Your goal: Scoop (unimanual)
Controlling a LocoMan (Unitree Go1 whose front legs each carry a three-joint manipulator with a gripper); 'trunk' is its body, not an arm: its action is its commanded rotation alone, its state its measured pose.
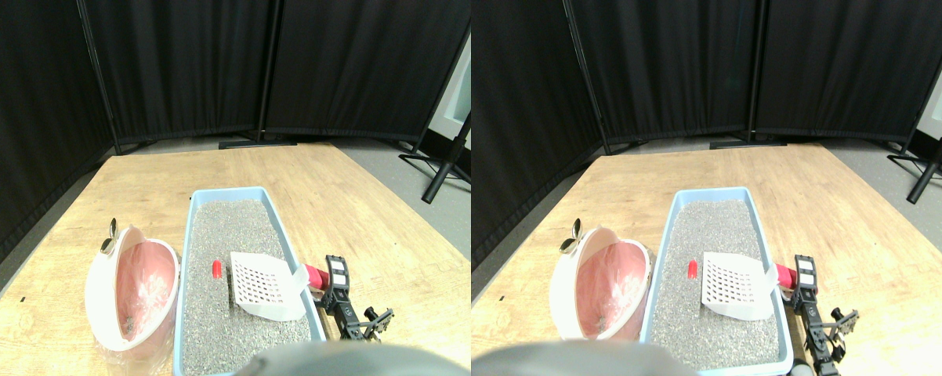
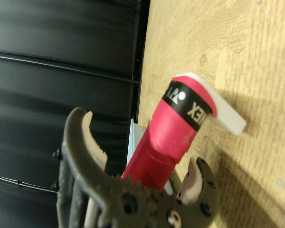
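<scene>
Scoop (image 1: 263, 286), white and slotted, lay flat on the grey litter inside the blue tray (image 1: 279, 223), its red-wrapped handle (image 1: 314, 276) running out over the tray's rim toward three o'clock. I judged it was laid that way so the handle stayed reachable from my side. My right gripper (image 1: 331, 291) sat at that handle; in the wrist view the jaws stood spread on either side of the red wrap (image 2: 168, 137), around it but not plainly clamped. A small red piece (image 1: 217, 269) rested on the litter just beside the scoop at nine o'clock, likely what I was meant to lift. Further out at nine o'clock, touching the tray, the pink bin (image 1: 134, 294) stood lined with clear plastic, with only a few specks at its bottom.
</scene>
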